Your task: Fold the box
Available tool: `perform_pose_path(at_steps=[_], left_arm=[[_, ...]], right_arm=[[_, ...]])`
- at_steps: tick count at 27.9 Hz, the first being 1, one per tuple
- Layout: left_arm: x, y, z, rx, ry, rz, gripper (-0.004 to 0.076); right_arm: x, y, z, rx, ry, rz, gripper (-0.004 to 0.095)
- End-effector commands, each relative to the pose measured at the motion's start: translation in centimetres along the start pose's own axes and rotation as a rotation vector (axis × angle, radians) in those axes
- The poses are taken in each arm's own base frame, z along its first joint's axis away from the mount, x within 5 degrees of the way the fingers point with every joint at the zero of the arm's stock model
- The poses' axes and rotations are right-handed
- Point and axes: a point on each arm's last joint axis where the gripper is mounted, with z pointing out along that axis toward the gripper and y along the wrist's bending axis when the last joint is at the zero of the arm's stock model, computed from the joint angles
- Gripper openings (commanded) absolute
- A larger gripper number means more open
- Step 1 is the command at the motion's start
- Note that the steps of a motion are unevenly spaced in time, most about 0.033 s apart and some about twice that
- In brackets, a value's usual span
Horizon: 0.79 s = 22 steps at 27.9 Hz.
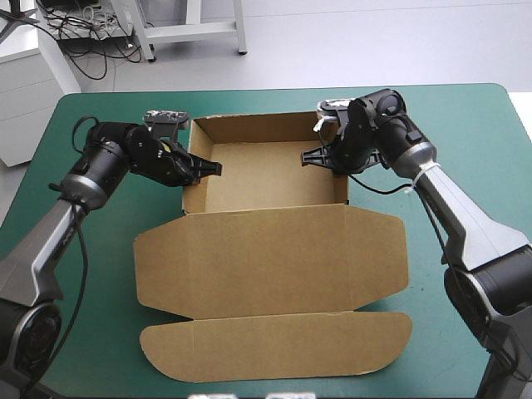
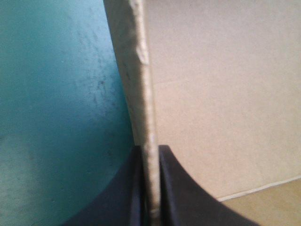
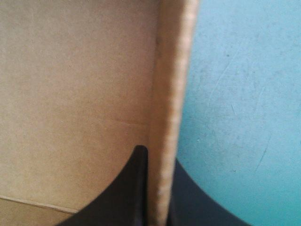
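Observation:
The brown box (image 1: 266,179) stands as an open tray at the table's far middle, its walls raised and its lid lying flat toward the near edge. My left gripper (image 1: 199,169) is shut on the box's left wall. In the left wrist view that wall's edge (image 2: 141,84) runs up between the black fingers (image 2: 176,188), my gripper (image 2: 151,188) all but closed on it. My right gripper (image 1: 328,156) is shut on the right wall. The right wrist view shows the wall's edge (image 3: 171,94) pinched between the fingers of that gripper (image 3: 159,193).
The box's flat lid (image 1: 270,258) and its front flap (image 1: 274,345) cover the table's near middle. Bare teal-green cover (image 1: 465,133) lies to the right and left of the box.

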Motion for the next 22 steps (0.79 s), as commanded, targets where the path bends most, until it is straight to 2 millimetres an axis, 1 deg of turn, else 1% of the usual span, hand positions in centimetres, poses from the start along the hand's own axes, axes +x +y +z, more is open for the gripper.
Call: perform_pose_path(at_steps=[1,3,6,9,12,15,16,18,20,22], left_arm=[[-1.2,-1.2,0.7,0.037,-0.061,0.012,-0.001],[-1.1,-1.0,2.7,0.028,-0.007,0.009,-0.001],[-1.0,-0.8,4.0,0.012,0.021,0.026,-0.001],[-0.8,-0.6,4.6,0.004,0.047,0.026,-0.0009],[-0.8,-0.6,4.8,0.005,0.05,0.024,-0.0009],[-0.8,-0.7,4.8,0.007,0.05,0.098,0.0004],[-0.7,-0.7,4.8,0.009,0.055,0.113,0.0018],[-0.6,-0.7,4.9,0.009,0.07,0.115,0.009],[-0.6,-0.9,5.0,0.011,0.071,0.124,0.0202],[-0.6,-1.2,5.0,0.034,0.065,0.109,0.0319]], right_arm=[[0.6,-0.8,-1.6,-0.051,0.008,-0.002,-0.0015],[0.9,-1.0,0.3,-0.032,0.05,0.001,-0.0015],[0.8,-0.6,1.8,-0.063,0.066,0.014,-0.0015],[0.5,-0.4,2.2,-0.079,0.051,0.021,-0.0015],[0.5,-0.5,2.2,-0.07,0.05,0.002,-0.0014],[0.8,-0.8,2.2,-0.04,0.074,-0.022,0.0002],[0.9,-1.0,2.2,-0.025,0.083,-0.026,0.0024],[1.1,-1.2,2.2,0.003,0.108,-0.025,0.0123],[1.1,-1.3,2.2,0.014,0.106,0.003,0.0251],[1.1,-1.3,2.2,0.013,0.106,0.011,0.0401]])
